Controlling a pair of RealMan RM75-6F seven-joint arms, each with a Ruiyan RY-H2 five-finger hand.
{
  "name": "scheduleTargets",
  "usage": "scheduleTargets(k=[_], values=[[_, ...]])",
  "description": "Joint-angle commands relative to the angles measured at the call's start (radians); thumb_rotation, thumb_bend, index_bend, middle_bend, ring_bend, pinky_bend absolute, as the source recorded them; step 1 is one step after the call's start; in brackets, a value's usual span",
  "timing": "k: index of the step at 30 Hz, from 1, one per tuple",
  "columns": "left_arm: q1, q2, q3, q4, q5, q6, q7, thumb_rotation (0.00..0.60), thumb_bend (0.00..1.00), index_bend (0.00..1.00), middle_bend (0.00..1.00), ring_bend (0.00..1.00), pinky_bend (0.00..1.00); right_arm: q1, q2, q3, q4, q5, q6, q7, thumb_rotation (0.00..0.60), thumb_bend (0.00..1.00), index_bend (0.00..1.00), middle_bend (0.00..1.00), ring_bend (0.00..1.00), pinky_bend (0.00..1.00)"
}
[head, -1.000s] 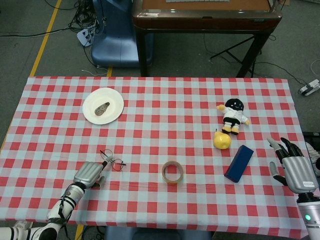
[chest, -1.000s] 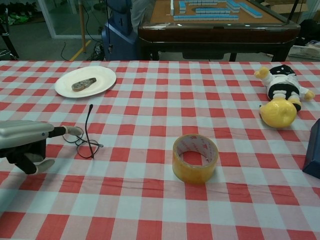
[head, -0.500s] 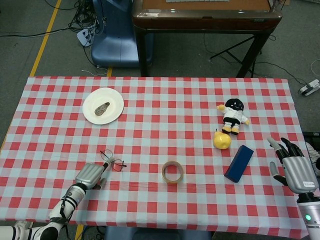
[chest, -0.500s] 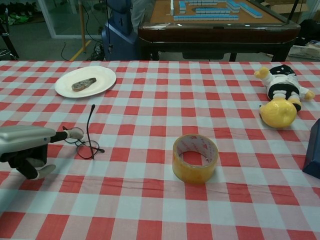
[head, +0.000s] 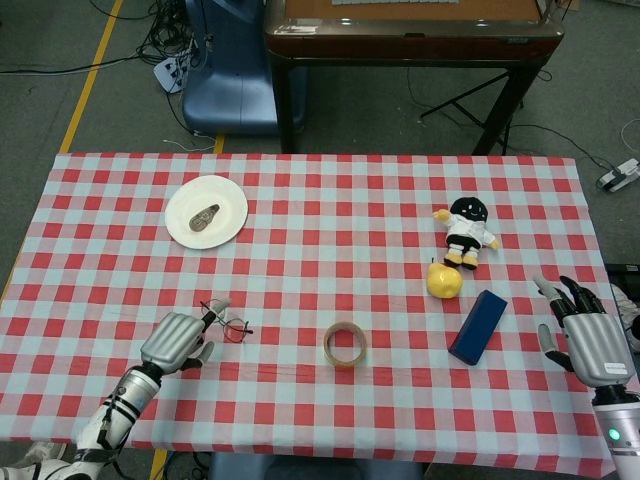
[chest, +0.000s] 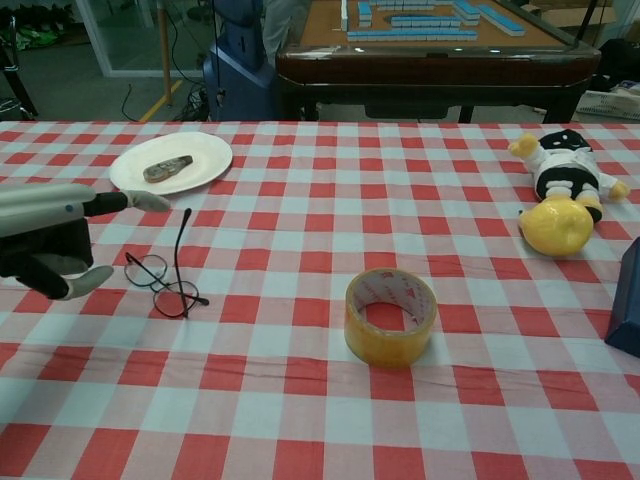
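Observation:
My left hand (head: 178, 340) hovers near the table's front left, just left of a pair of thin-rimmed glasses (head: 225, 322). In the chest view the left hand (chest: 50, 235) is raised off the cloth, one finger stretched out above the glasses (chest: 160, 280) and the thumb below, with nothing in it. The glasses lie on the checked cloth with one temple sticking up. My right hand (head: 585, 335) stays at the front right edge with fingers spread, holding nothing, right of a dark blue box (head: 478, 326).
A roll of yellowish tape (head: 344, 344) lies front centre. At the back left a white plate (head: 228, 222) carries a small grey-brown object (head: 205, 214). A plush doll (head: 466, 230) and a yellow apple (head: 444, 279) sit at the right.
My left hand has risen off the cloth and its fingertip has left the glasses, which stay in place. The right hand has not moved.

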Motion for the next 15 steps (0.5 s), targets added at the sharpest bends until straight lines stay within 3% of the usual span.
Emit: scheduleTargets(k=[1,8,15], values=[[0.047,0.061,0.011,-0.043,0.158,0.053,-0.112,0.600,0.54,0.00,1.00,0.99,1.00,0.001,0.000,0.000,-0.001,0.000,-0.001,-0.002,0.600,0.49,0.08,0.25,0.08,0.15],[0.066,0.078,0.032,-0.055,0.317,0.063,-0.210,0.600,0.54,0.00,1.00,0.99,1.00,0.002,0.001,0.002,-0.006,0.002,-0.002,-0.009,0.600,0.49,0.08,0.25,0.08,0.15],[0.054,0.066,0.037,-0.060,0.355,0.017,-0.213,0.600,0.54,0.00,1.00,0.99,1.00,-0.001,0.003,0.002,-0.007,0.007,-0.001,-0.010,0.600,0.49,0.08,0.25,0.08,0.15]])
